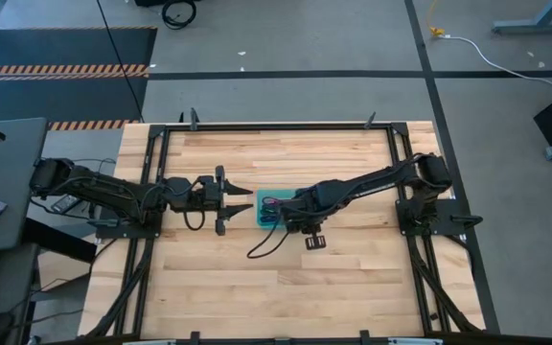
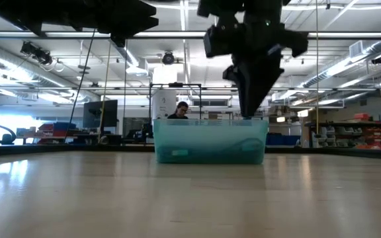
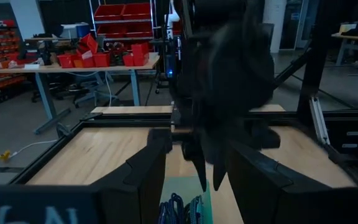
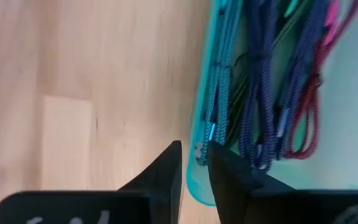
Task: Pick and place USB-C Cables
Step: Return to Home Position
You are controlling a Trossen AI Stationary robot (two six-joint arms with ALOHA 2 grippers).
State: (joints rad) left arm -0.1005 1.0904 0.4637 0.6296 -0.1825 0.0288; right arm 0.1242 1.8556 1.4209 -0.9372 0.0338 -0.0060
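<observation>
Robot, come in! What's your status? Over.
Left gripper beside tray, jaws open. Right gripper above tray rim. USB-C cables in tray. No obstacle seen.

an industrial workshop: orange-and-black hazard striping (image 1: 56, 69) on grey concrete floor (image 1: 286, 96) at the high view's upper left, long ceiling strip lights (image 2: 184, 46) across the low view's top, red plastic storage bins (image 3: 82, 59) on metal-legged work tables (image 3: 42, 68) in the left wrist view

Dark arms (image 1: 113, 192), looped wiring (image 1: 262, 247) — angular fingers (image 3: 138, 180)
</observation>
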